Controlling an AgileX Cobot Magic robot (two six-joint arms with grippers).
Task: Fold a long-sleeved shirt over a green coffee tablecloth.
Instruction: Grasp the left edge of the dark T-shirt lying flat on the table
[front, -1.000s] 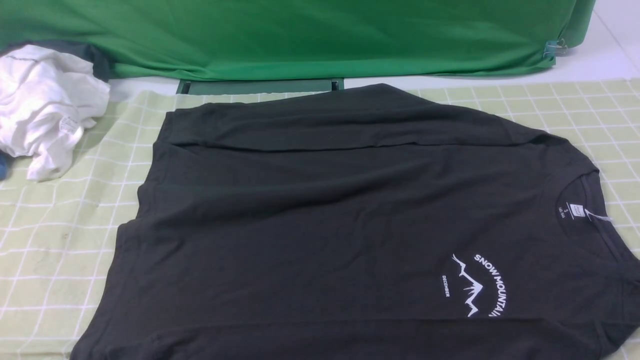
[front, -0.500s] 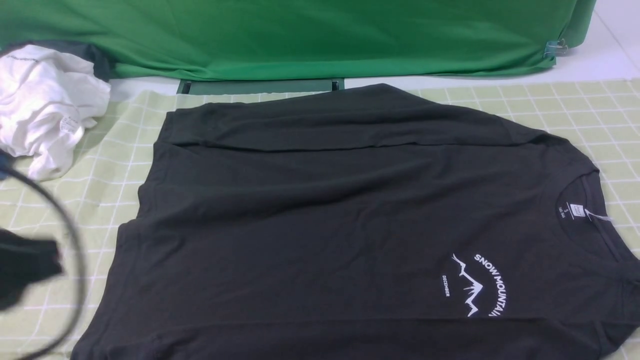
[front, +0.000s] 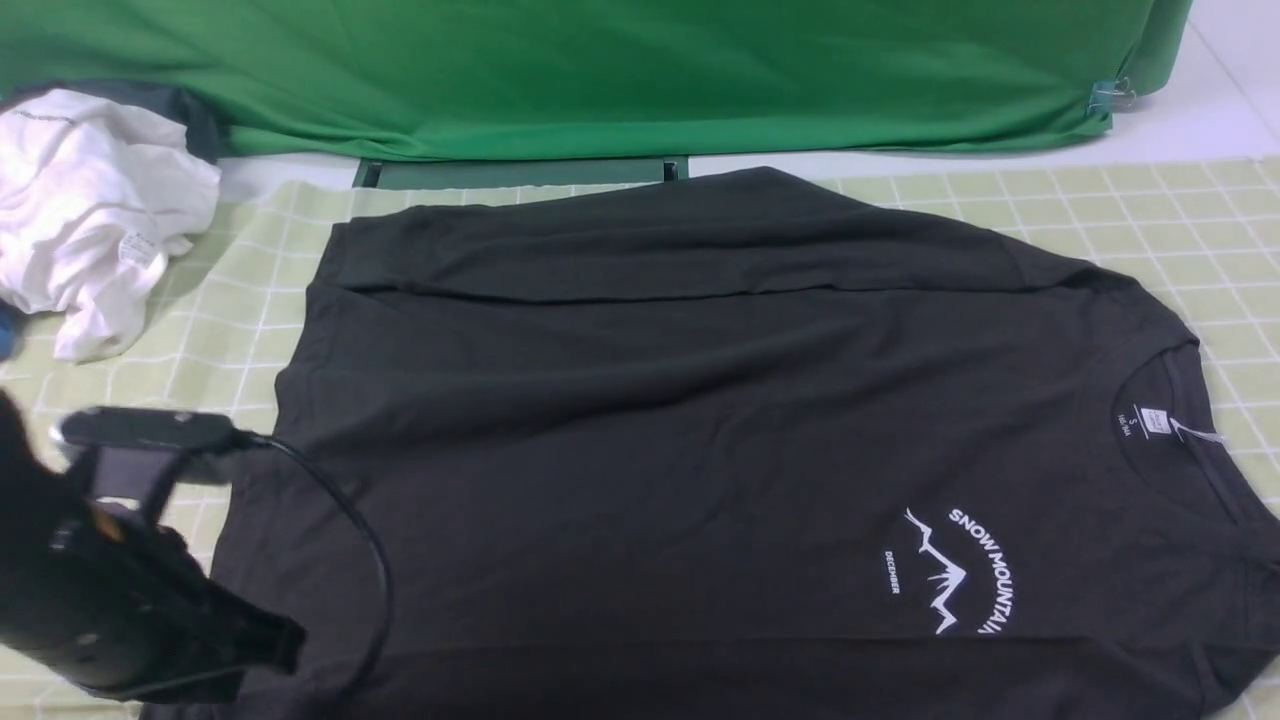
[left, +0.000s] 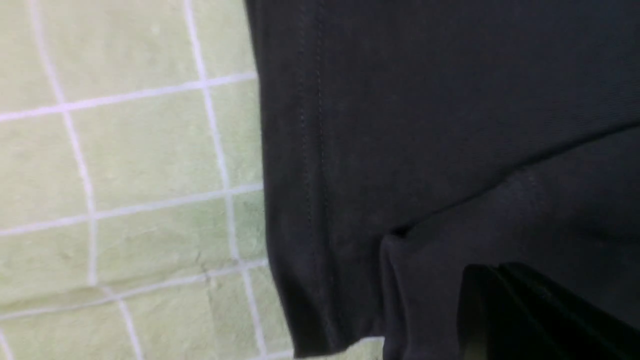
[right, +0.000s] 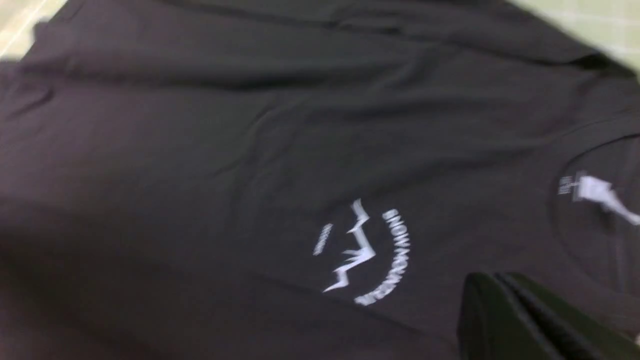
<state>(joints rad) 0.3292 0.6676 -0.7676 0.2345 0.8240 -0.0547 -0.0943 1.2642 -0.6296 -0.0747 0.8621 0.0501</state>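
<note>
Left wrist view shows the left gripper (left: 530, 320) as a dark shape just above the shirt (left: 425, 125), near its hem (left: 305, 190), where a folded layer overlaps the body. It is shut, and no cloth shows in its hold. The right gripper (right: 530, 320) hangs above the shirt near the chest print (right: 370, 255) and neck label (right: 595, 192); it is shut too.

The shirt lies flat on the tablecloth (front: 1150, 210) across the middle of the counter. Its hem is toward the left edge and its collar toward the right edge, and the far sleeve (front: 700, 250) is already laid along the body. A white garment (front: 90, 210) sits at the far left corner, apart from the shirt.

The step in hand looks like the crosswise fold, hem toward collar. To do it well, the left gripper should pinch every layer at the near hem corner, not only the top one. It should lift just enough to clear the cloth, then carry straight toward the right edge so the side folds stay lined up. The cable (front: 370, 540) looping from the left arm over the shirt could drag the fabric, so it is worth watching.
</note>
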